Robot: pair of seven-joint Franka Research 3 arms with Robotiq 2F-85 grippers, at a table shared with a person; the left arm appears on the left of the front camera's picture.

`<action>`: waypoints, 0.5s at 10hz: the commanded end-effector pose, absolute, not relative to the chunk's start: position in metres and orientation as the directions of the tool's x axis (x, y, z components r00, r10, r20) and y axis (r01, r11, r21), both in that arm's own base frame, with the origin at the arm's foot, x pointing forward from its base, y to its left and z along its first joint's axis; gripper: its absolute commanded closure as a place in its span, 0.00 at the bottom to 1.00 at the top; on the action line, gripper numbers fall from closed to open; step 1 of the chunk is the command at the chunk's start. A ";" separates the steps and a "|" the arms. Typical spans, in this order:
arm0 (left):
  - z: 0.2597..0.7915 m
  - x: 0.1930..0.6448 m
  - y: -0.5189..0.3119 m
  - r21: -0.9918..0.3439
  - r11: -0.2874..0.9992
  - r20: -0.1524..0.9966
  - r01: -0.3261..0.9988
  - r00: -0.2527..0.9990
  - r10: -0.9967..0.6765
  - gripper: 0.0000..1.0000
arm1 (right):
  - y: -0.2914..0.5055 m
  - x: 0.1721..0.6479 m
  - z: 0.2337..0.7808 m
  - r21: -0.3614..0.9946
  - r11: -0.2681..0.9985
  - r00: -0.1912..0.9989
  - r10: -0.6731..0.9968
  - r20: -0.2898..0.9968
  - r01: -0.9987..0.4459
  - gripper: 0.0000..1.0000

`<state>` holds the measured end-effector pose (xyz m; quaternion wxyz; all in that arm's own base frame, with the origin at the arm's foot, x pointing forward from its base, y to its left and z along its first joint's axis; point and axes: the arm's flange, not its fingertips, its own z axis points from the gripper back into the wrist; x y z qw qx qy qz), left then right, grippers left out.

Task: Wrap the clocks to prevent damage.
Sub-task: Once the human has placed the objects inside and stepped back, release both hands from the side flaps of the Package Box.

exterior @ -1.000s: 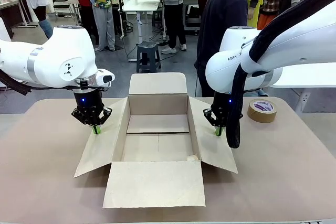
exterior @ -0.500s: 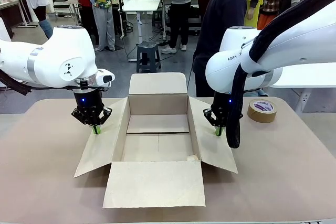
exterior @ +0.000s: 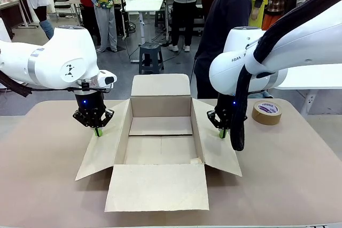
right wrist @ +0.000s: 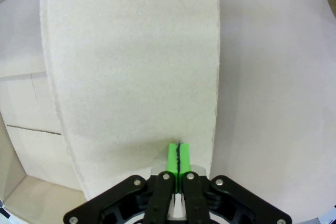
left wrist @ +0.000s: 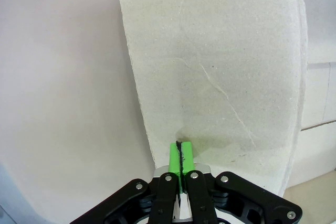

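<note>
Resting on the 2 side flaps (exterior: 101, 150) of the open cardboard box (exterior: 160, 111), the left hand (exterior: 98, 132) and right hand (exterior: 222, 133) are both clenched empty (green pads pressed together); a tape roll (exterior: 266, 111) sits on the bench (exterior: 43, 174).

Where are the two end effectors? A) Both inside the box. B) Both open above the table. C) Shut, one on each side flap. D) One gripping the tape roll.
C: the left end effector, shut, rests its tip on the left side flap, and the right end effector does likewise on the right side flap.
</note>
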<state>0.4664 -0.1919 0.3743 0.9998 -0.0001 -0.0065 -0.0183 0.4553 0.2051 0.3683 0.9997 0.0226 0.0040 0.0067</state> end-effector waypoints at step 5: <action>0.374 0.466 -0.191 0.015 0.999 0.010 0.034 0.999 -0.034 1.00 | 0.205 0.455 0.367 0.045 0.999 1.000 0.011 -0.010 -0.011 0.99</action>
